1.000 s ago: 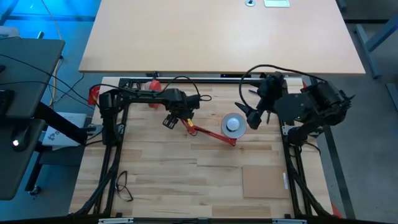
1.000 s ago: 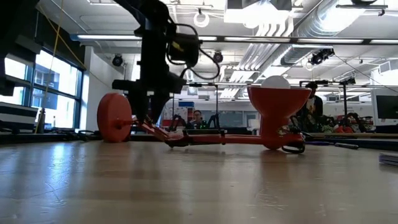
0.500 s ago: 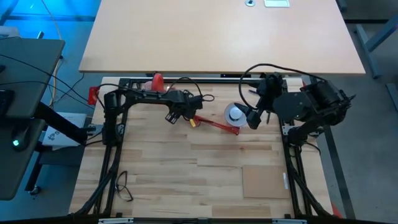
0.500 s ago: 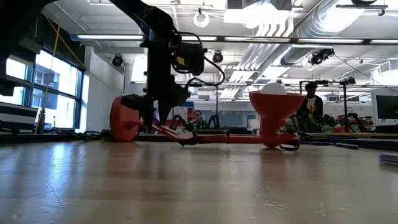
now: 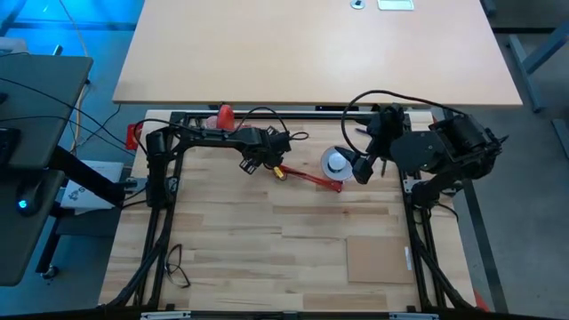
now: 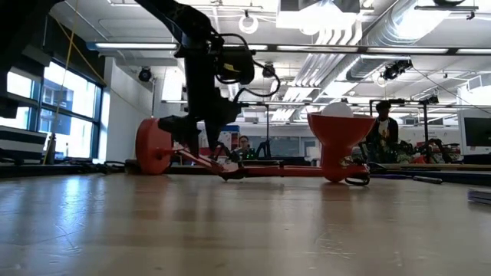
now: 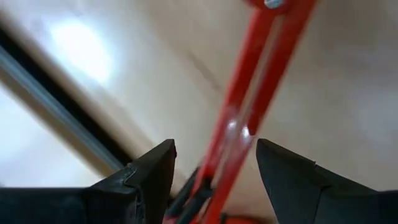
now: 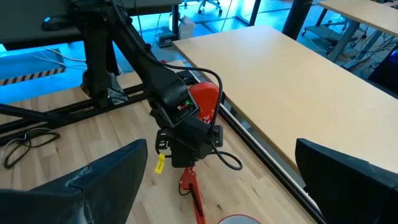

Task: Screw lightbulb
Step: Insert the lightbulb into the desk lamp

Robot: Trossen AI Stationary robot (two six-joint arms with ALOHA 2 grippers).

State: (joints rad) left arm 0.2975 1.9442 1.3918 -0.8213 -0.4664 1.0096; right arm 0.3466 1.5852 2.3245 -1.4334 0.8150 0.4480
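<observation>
A: Where is the red lamp?
B: Lying on the wooden table, shade up, with the lightbulb seated in the shade.
A: And the claws?
B: The left gripper straddles the lamp's arm, fingers parted, not touching it. The right gripper hangs high above the table, spread wide, holding nothing.

Red lamp — person behind.

The lightbulb sits in the red lamp far below the right gripper.
</observation>
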